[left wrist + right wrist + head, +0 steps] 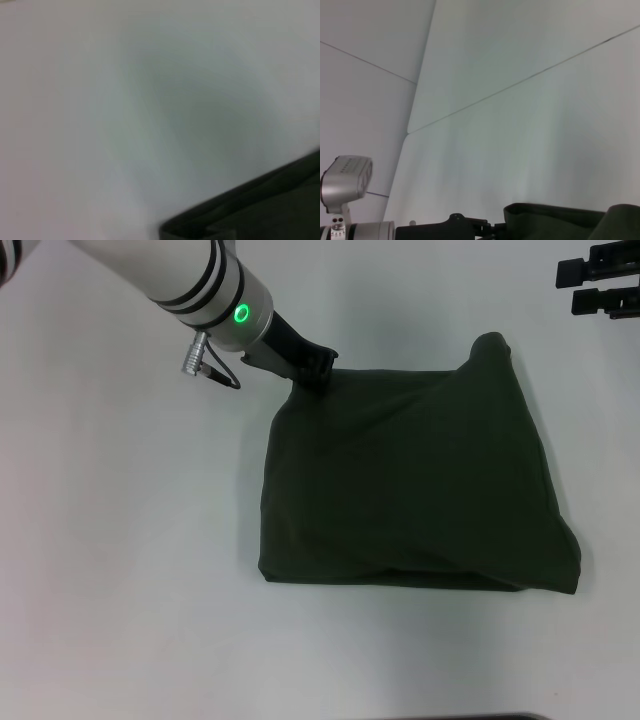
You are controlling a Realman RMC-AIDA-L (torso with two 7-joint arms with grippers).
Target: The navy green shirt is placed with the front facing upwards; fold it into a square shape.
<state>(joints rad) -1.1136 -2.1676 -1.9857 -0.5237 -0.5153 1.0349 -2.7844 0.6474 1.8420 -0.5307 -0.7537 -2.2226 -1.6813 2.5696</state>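
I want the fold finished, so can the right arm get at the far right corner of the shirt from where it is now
Probably yes: the right gripper sits at the far right, apart from the navy green shirt, with only bare table between. The left gripper is at the opposite far corner.

The setting is a robot test bench or laboratory. A plain, smooth white tabletop (pixel 120 570) fills the head view, without household furnishings. Behind it, the right wrist view shows bare white wall panels (pixel 530 45) separated by thin dark seams.
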